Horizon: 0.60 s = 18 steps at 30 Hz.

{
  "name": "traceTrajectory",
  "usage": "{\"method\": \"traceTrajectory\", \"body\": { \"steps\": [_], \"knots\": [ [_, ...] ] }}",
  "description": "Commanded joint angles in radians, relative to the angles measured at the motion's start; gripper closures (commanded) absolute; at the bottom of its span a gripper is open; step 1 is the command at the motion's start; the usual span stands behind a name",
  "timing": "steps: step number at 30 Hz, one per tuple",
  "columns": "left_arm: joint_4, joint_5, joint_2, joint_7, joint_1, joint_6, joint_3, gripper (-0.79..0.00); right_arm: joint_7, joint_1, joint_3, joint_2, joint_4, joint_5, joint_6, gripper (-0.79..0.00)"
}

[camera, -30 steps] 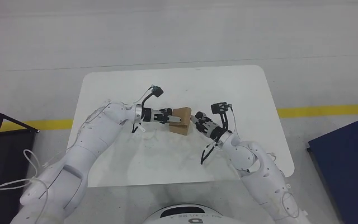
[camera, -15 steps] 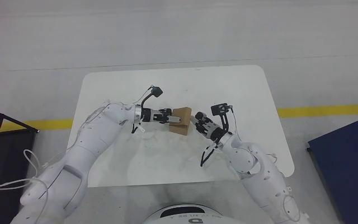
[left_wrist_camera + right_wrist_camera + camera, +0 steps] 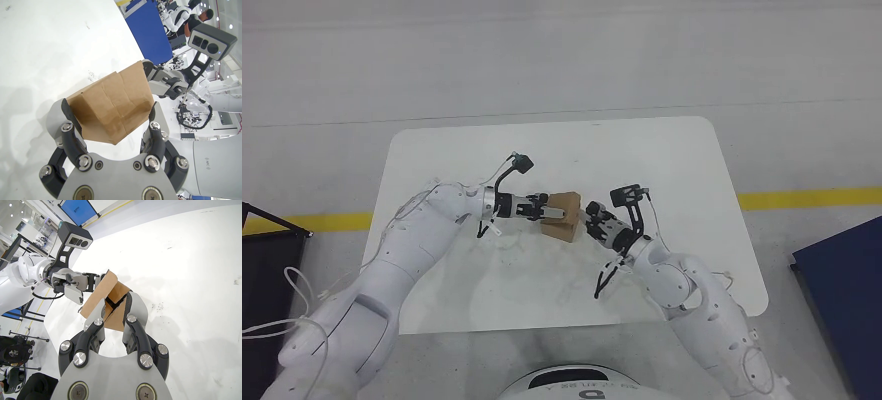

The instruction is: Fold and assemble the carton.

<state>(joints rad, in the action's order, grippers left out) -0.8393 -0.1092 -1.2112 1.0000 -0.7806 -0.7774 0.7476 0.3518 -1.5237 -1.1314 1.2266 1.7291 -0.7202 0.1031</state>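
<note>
Two grippers with grey metal fingers have one small carton [image 3: 564, 214] of brown cardboard between them, at the middle of the smooth white table [image 3: 672, 160], which bears faint dark scuffs. The carton is a partly folded, creased, boxy shape with ragged flap edges and one end gaping. The left gripper [image 3: 109, 108] has its dark ribbed pads set wide, open around the carton's two sides. The right gripper [image 3: 116, 303] pinches a flap at the open end.

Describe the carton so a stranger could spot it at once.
Find the white table and look near its middle. The carton is the partly folded brown cardboard piece between the left pincer and right pincer, the only brown thing there.
</note>
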Motion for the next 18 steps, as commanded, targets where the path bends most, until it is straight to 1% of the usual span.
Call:
{"method": "traceTrajectory", "body": {
  "steps": [1, 4, 8, 18],
  "knots": [
    [0.0, 0.003, 0.0, -0.002, 0.0, 0.0, 0.001, -0.785, 0.011, 0.005, 0.005, 0.0, -0.001, -0.004, -0.005, -0.277],
    [-0.002, 0.004, 0.0, -0.001, -0.001, 0.001, 0.0, -0.785, 0.022, 0.011, 0.011, 0.001, -0.003, -0.01, -0.012, -0.292],
    [-0.003, 0.005, 0.0, -0.002, -0.002, 0.002, 0.001, -0.785, 0.028, 0.018, 0.019, 0.002, -0.006, -0.013, -0.018, -0.345],
    [-0.008, 0.035, -0.005, -0.012, 0.0, 0.021, -0.009, -0.785, 0.065, 0.034, 0.029, 0.004, -0.019, -0.015, -0.031, -0.342]
  ]
}}
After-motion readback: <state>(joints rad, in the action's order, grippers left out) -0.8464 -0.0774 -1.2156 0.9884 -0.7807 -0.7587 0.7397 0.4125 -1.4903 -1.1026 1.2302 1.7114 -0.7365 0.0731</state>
